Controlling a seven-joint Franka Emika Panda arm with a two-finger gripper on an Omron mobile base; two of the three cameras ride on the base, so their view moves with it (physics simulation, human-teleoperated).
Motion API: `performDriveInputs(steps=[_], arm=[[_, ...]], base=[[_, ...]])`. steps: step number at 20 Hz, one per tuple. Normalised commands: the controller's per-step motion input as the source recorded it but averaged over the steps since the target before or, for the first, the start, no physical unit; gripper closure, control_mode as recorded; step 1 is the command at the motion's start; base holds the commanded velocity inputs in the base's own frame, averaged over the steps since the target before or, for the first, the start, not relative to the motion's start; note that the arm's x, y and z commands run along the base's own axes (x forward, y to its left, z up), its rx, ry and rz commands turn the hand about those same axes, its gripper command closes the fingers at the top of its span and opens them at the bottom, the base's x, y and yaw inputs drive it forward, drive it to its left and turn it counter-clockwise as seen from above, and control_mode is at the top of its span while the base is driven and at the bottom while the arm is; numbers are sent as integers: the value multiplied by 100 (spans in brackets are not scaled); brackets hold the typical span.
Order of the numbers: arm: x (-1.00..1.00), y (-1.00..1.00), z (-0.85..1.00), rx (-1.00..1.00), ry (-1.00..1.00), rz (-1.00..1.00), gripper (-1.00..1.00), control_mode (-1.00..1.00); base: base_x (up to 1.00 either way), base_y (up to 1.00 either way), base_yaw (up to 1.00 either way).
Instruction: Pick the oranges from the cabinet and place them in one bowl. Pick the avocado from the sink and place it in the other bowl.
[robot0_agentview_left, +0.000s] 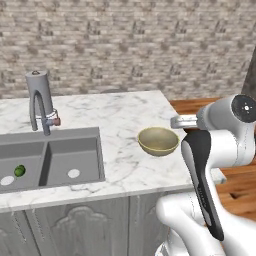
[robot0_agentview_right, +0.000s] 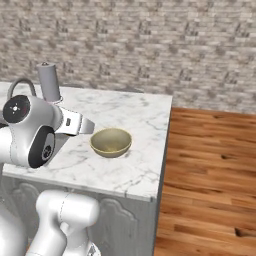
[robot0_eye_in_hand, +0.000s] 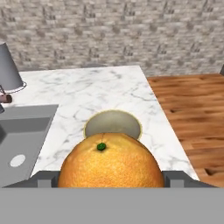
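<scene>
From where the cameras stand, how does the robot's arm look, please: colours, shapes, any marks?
The arm has glossy white rounded shells. A dark band runs along one link, and a dark round cap with a small pale mark closes a joint. The gripper shows two small dark grey fingertips. No cables are visible.

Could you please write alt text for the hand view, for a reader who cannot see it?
An orange with a small green stem spot sits large between the jaws, held above a pale yellow-beige bowl on a white marble counter. The grey sink lies to the left, wood floor to the right, a brick wall behind.
</scene>
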Motion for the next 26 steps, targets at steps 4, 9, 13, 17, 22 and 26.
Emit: performDriveInputs(steps=[4,9,13,17,22,26], arm=[[0,0,0,0,0,0,100,100],[0,0,0,0,0,0,100,100],[0,0,0,0,0,0,100,100],[0,0,0,0,0,0,100,100],[0,0,0,0,0,0,100,100],[0,0,0,0,0,0,100,100]], base=[[33,-20,0],[30,-18,0],[20,-14,-2],[1,-2,-1],[0,0,0],[0,0,0]])
